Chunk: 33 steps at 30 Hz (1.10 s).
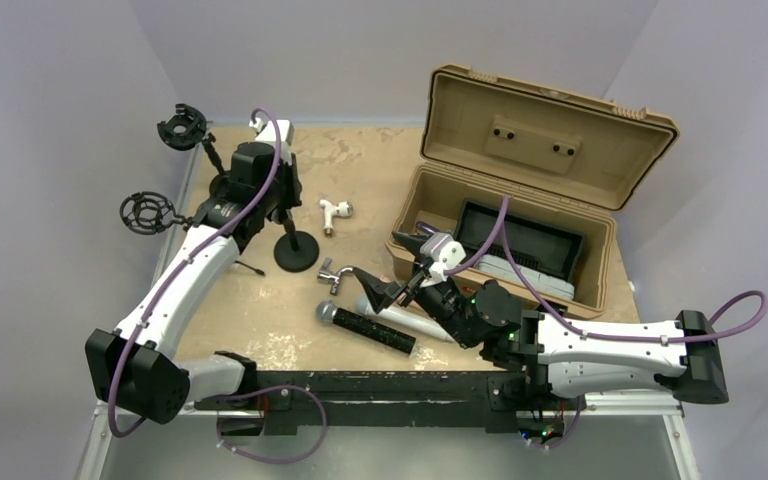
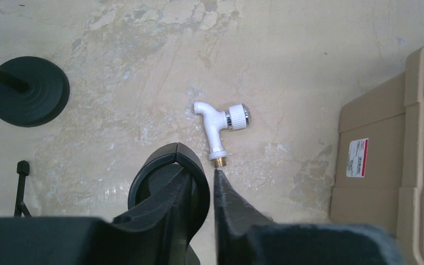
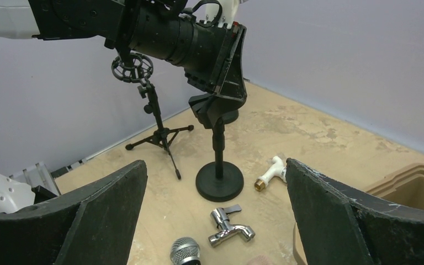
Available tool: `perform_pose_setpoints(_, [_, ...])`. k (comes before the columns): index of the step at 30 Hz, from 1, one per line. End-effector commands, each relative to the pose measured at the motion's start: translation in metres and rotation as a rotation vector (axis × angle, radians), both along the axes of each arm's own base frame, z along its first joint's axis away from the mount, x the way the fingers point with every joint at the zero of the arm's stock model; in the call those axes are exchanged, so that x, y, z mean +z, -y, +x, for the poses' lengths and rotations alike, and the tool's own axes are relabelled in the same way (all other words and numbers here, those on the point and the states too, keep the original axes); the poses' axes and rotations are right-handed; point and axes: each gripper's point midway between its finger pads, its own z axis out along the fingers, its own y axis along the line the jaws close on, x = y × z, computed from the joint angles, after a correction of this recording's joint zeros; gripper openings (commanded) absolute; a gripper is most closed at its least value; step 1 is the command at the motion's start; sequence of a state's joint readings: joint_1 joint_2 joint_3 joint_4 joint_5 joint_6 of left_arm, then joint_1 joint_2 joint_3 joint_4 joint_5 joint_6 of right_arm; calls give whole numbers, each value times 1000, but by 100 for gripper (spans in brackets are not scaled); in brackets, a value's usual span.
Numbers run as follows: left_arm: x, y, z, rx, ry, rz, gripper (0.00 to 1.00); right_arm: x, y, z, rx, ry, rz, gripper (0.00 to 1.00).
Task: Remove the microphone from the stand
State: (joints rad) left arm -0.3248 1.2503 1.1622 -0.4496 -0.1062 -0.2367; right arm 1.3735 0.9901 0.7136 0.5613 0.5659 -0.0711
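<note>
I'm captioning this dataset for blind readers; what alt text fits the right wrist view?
The left claw is shut on the top of a round-base stand, seen between the fingers of the open right claw. A microphone head, a chrome tap and a white tap lie on the table near its base; a tripod stands behind.

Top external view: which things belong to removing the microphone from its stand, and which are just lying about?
Job: microphone, off the stand; round-base stand; left end effector, shut on its clip.
Lying about: white tap; chrome tap; tan case; near shock mount; far shock mount.
</note>
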Motion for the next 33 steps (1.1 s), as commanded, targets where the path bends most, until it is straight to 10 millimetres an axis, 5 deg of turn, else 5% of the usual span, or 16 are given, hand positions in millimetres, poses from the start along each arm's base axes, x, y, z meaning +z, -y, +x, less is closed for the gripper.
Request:
perform_pose_setpoints(1, [-36,2,-32,-9,-179,-5,25,12,3,2,-14,3,37,94])
perform_pose_setpoints(8, [37,12,-41,-89,-39,-81,58,8,1,4,-25,0,19,93])
perform_pose_setpoints(16, [128,20,-73,-202,204,-185,70,12,10,12,-88,-50,30,95])
perform_pose_setpoints(23, [178,8,-114,-247,458,-210,74,35,69,26,-286,-180,169,99])
perform_pose_setpoints(33, [208,-29,-167,-183,784,-187,79,80,181,30,-554,-293,398,99])
